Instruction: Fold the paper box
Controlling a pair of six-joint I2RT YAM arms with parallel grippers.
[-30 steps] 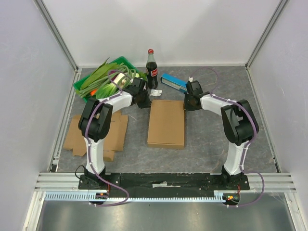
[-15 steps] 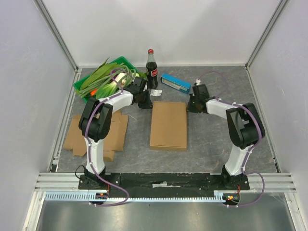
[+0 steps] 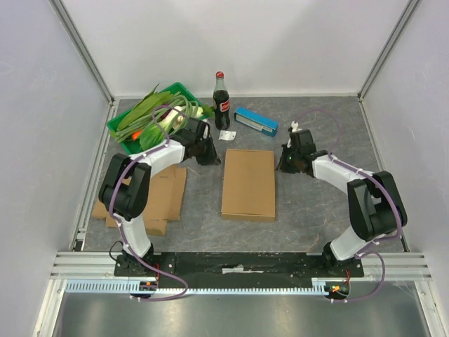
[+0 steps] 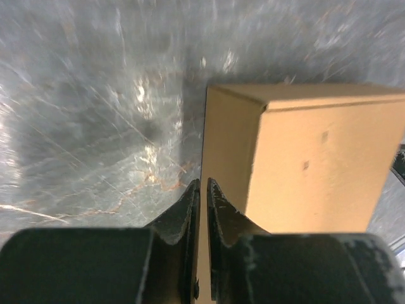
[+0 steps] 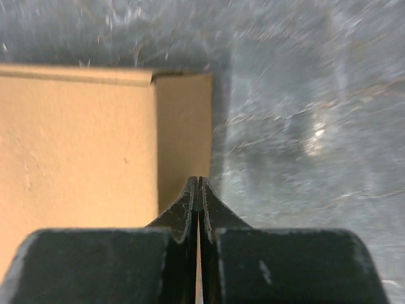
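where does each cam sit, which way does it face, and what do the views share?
Top external: above and behind the bases, looking down on the table; both arms show whole, left gripper and right gripper either side of the paper box.
Left wrist: on the left arm, looking down past its own fingers, a slit apart, at one box corner.
Right wrist: on the right arm, looking down past its shut fingers at another box corner.
Shared: all three see the box and the grey table.

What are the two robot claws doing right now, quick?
Left gripper: open just a crack, gripping nothing I can see.
Right gripper: shut, empty.
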